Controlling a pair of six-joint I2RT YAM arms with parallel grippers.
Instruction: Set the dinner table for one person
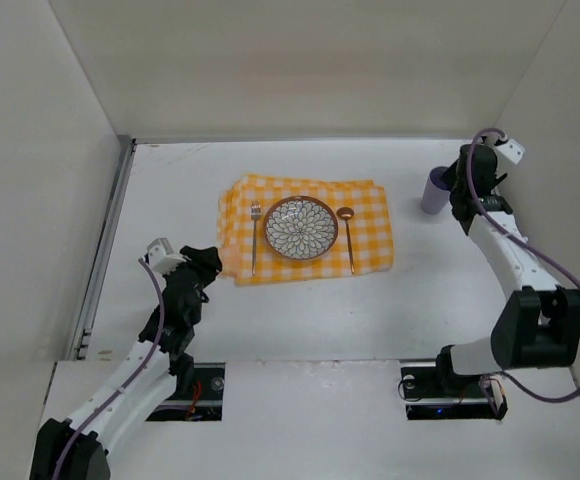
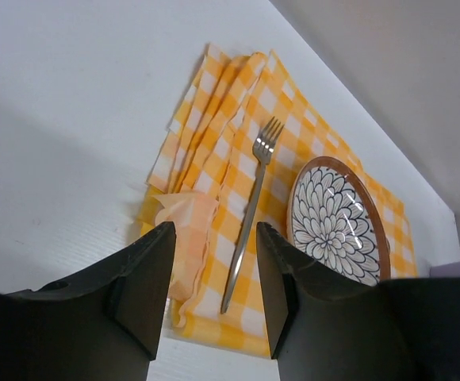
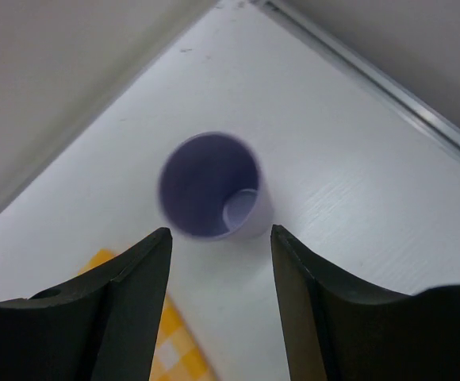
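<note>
On the white dinner table (image 1: 300, 315) lies a yellow-and-white checked cloth (image 1: 370, 240). On it sit a patterned plate (image 1: 301, 228), a fork (image 1: 255, 236) to its left and a copper spoon (image 1: 348, 236) to its right. A lilac cup (image 1: 434, 190) stands upright at the back right. My left gripper (image 1: 213, 262) is open and empty, just above the cloth's near-left corner, where a pale orange napkin (image 2: 184, 238) lies. My right gripper (image 1: 462, 196) is open and empty, right beside and above the cup (image 3: 211, 187).
White walls close in the table at the back and both sides. A grey rail (image 1: 105, 245) runs along the left edge. A raised white shelf (image 1: 300, 375) with the arm bases crosses the near edge.
</note>
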